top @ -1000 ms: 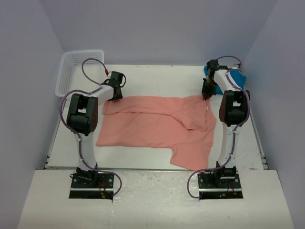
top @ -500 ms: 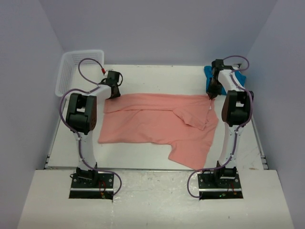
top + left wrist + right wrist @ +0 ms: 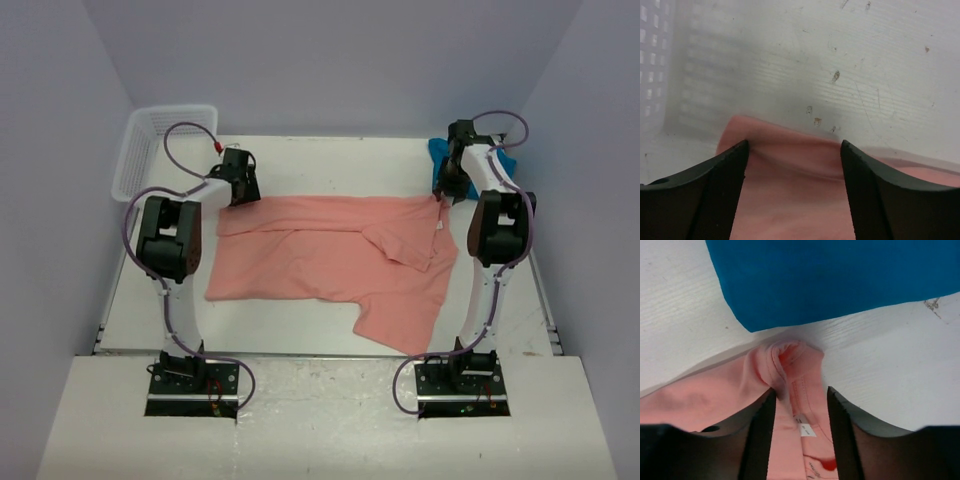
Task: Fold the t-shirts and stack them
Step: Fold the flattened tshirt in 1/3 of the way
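The salmon-pink t-shirt lies spread across the middle of the table, its lower right part folded over and hanging toward the near edge. My left gripper is open over the shirt's far left corner; in the left wrist view the pink cloth lies in a raised fold between the spread fingers. My right gripper is open at the far right corner; in the right wrist view the bunched collar and white neck label lie between the fingers. The teal-blue t-shirt lies at the far right, just beyond the pink collar.
A white mesh basket stands at the far left corner, and its side shows in the left wrist view. The side walls stand close to the table on both sides.
The right gripper moved a little to the right, drawing the pink shirt's far edge slightly straighter. In the last half second little shifted.
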Robot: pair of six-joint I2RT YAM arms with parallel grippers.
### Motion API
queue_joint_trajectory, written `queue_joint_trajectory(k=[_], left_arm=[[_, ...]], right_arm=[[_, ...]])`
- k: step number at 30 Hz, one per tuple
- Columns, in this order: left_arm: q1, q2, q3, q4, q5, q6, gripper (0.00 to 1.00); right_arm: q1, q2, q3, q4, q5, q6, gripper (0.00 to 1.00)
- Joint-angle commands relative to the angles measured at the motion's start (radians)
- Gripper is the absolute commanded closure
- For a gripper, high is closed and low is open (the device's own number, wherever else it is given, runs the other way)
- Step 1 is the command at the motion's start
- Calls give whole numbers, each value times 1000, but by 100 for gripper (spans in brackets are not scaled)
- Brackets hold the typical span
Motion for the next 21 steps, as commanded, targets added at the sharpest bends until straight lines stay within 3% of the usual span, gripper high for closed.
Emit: queue_joint_trajectory(k=[1, 3, 9, 13, 15, 16, 17, 18, 20, 21], left_arm=[[13, -114, -23, 55, 64, 24, 23], [4, -153, -29, 70, 65, 34, 15], [-57, -294, -23, 107, 44, 87, 10], [-97, -322, -24, 84, 133, 61, 10], [-124, -315, -44, 79, 197, 38, 16], [-135, -311, -52, 79, 197, 38, 21], [-158, -305, -58, 75, 208, 42, 32], [-169, -299, -67, 59, 214, 44, 63], [-186, -273, -73, 39, 217, 32, 97], [-187, -265, -80, 27, 222, 25, 100]], right_arm=[[-10, -105, 50, 45, 38, -15, 52], [-8, -118, 79, 31, 44, -15, 48], [35, -258, 56, 19, 78, -20, 39], [115, -364, -67, 28, 52, -21, 37], [157, -421, -152, 57, 28, -24, 42], [171, -434, -180, 65, 12, -26, 49], [200, -447, -206, 86, -17, -24, 87], [216, -459, -244, 87, -31, -20, 100], [245, -467, -291, 115, -70, -15, 100], [253, -470, -311, 129, -118, -4, 100]])
